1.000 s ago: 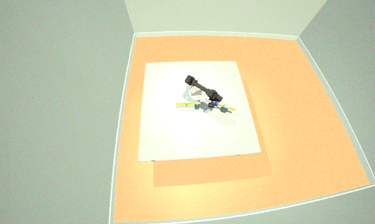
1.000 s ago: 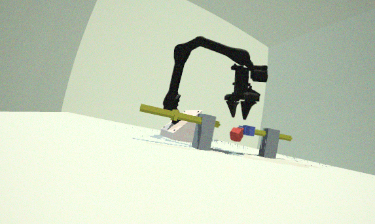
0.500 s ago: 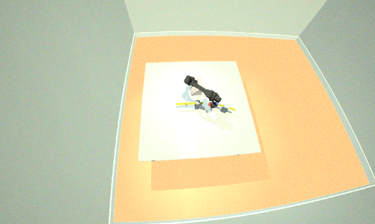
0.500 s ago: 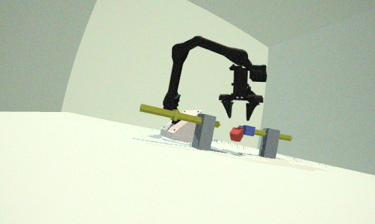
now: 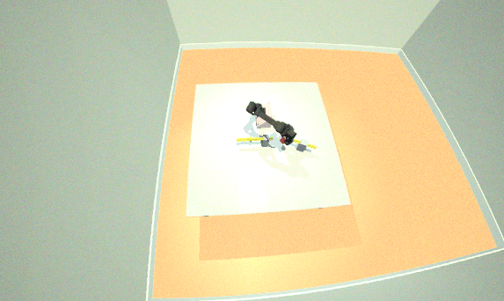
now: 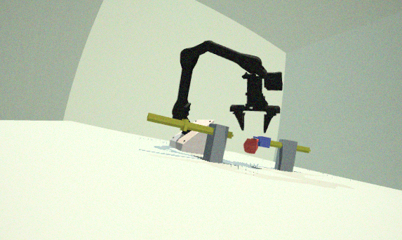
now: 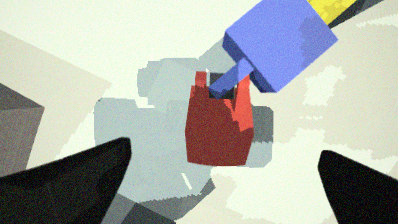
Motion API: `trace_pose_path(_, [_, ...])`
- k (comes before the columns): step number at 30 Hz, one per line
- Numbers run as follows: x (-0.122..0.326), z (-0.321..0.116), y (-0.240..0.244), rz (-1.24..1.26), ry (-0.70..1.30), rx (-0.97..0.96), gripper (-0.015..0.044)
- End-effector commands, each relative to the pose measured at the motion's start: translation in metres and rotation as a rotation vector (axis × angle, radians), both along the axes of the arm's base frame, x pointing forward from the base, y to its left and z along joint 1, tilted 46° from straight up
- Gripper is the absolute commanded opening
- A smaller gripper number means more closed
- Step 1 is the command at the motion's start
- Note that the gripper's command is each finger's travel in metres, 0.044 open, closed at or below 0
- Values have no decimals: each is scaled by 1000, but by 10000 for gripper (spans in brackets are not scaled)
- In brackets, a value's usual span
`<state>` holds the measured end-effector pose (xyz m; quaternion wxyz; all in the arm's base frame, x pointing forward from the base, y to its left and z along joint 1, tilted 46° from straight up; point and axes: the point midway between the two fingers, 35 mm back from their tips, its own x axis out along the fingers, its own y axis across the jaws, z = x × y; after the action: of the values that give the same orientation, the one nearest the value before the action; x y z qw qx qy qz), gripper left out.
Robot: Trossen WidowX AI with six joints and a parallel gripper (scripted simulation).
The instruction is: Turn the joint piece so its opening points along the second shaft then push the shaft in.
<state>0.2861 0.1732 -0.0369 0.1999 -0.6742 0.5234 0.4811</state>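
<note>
The red joint piece [image 5: 282,140] [image 6: 251,145] [image 7: 217,132] hangs by its prongs on the blue hinge part [image 6: 264,142] [image 7: 282,45], turned off that part's line. Its opening cannot be made out. The blue part sits on the fixed yellow shaft [image 5: 311,146] [image 6: 303,149] [image 7: 330,7], held by a grey block [image 6: 287,156]. The second yellow shaft [image 5: 248,140] [image 6: 166,120] passes through another grey block [image 6: 217,144]; its end stops short of the red piece. My gripper [image 6: 254,130] [image 7: 225,153] is open and empty above the red piece, one finger to each side in the wrist view.
The second shaft has a small raised collar [image 6: 185,125] left of its block. The pale robot base [image 6: 196,140] stands behind that shaft. The black arm [image 5: 272,122] [image 6: 229,54] arches over from the base. Everything stands on a white table top [image 5: 222,189] [image 6: 92,182].
</note>
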Motion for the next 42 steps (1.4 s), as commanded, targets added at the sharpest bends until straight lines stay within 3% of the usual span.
trace_pose_path(1, [2, -14, -16, -2, 10, -5, 440])
trace_pose_path(10, [6, -48, -51, -3, 10, -9, 440])
trace_pose_path(37, [6, -76, -69, -3, 9, -9, 440])
trace_pose_path(42, [6, -76, -69, -3, 9, -9, 309])
